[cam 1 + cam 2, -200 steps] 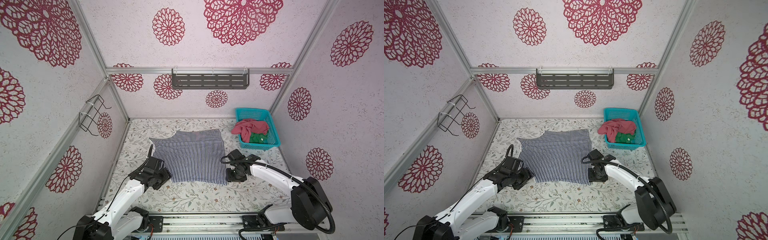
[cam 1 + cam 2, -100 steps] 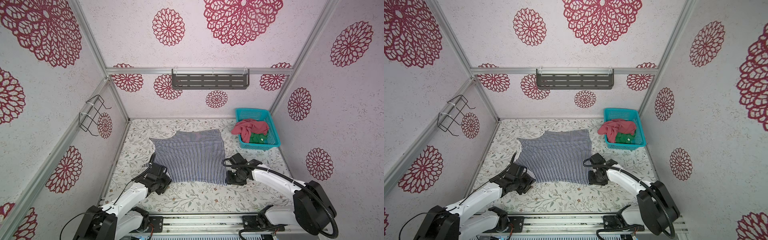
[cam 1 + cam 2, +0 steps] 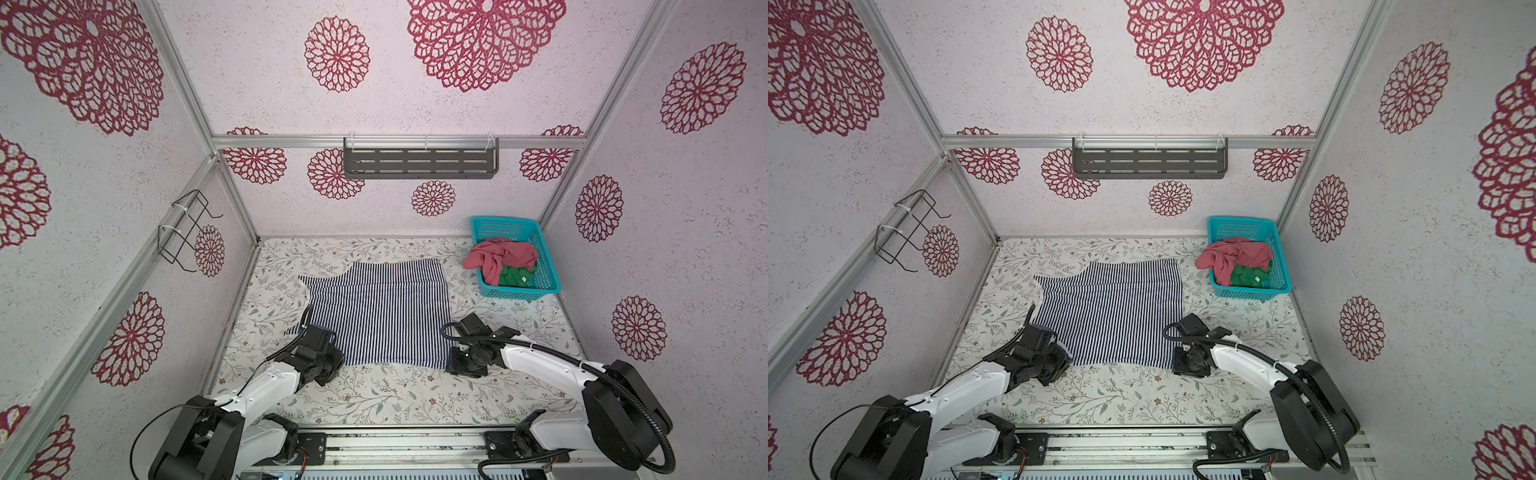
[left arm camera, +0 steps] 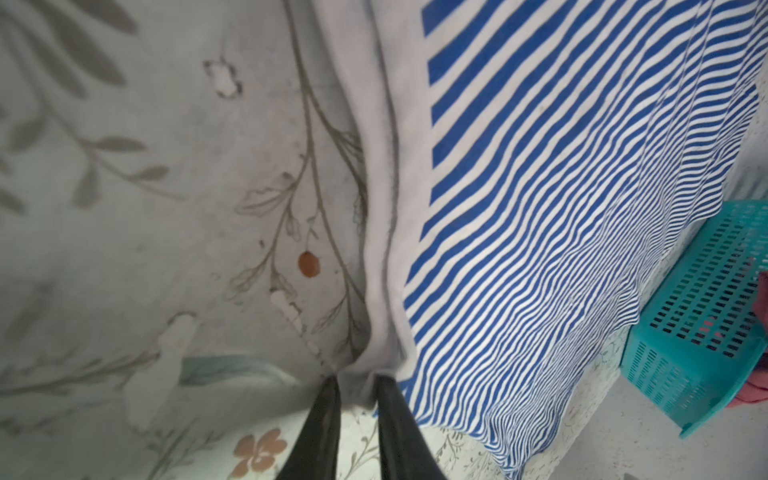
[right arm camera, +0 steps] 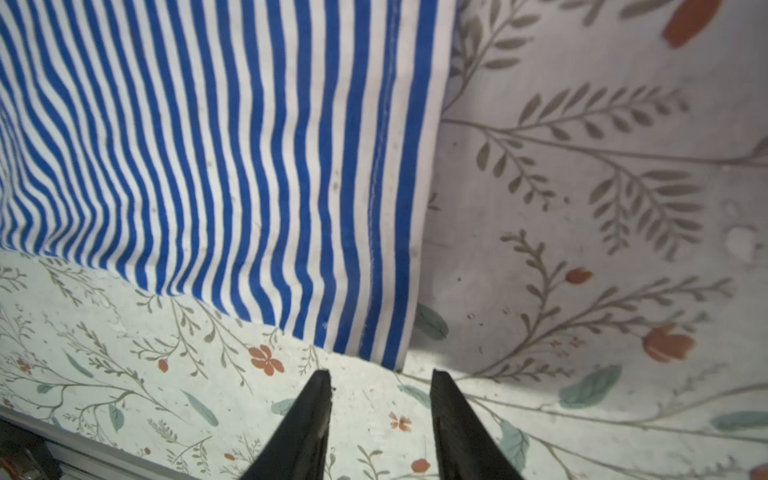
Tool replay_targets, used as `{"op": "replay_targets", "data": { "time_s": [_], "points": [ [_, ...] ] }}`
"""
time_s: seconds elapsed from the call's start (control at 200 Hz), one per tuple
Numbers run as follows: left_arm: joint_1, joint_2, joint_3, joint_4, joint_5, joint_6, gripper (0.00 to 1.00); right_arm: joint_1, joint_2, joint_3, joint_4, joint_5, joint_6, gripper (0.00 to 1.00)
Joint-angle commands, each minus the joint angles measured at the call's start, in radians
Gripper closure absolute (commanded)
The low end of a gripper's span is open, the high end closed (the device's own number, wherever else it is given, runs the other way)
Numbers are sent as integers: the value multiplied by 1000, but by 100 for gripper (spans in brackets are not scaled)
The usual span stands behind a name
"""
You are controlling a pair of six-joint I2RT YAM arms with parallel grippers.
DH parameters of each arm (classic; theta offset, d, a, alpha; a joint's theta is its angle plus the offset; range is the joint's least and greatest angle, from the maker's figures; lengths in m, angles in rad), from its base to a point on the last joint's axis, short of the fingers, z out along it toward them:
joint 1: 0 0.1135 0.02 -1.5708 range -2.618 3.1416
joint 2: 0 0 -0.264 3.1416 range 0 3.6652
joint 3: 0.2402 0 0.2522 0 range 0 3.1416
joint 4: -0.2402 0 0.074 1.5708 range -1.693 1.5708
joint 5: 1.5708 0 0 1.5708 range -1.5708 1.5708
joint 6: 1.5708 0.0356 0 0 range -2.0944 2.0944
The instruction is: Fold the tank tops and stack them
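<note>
Floral tabletop [image 3: 374, 399]: we see left gripper [image 4: 358, 380] closing on striped tank top's trim; right gripper [image 5: 379, 374] parted, empty.

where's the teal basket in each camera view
In a top view: the teal basket sits at the far right corner of the table.
In a top view: same far right corner.
Left wrist: partly cut off, beyond the far edge of the striped tank top.
Right wrist: not in it.
Shared landmark: the striped tank top, visible in all four views.
</note>
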Motion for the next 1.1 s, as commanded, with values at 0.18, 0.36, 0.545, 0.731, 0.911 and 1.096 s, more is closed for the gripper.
{"op": "replay_targets", "data": {
  "time_s": [0.18, 0.36, 0.545, 0.731, 0.911, 1.096],
  "points": [
    [-14, 1, 22, -30, -23, 7, 98, 6, 30, -1, 37, 44, 28, 68],
    [-32, -16, 23, -64, -31, 6, 100, 6, 54, 7, 47, 72, 20, 83],
    [-79, -59, 26, -157, -62, -11, 100, 8, 32, 22, -40, 95, -9, 100],
    [-134, -195, 19, -330, -135, -65, 100, 16, -15, 34, -193, 111, -40, 100],
    [-142, -280, 75, -467, -170, -49, 100, 13, -24, 112, -352, 102, -109, 100],
    [-88, -215, 154, -507, -152, 84, 100, -18, 42, 191, -371, 80, -197, 100]
  ]
}}
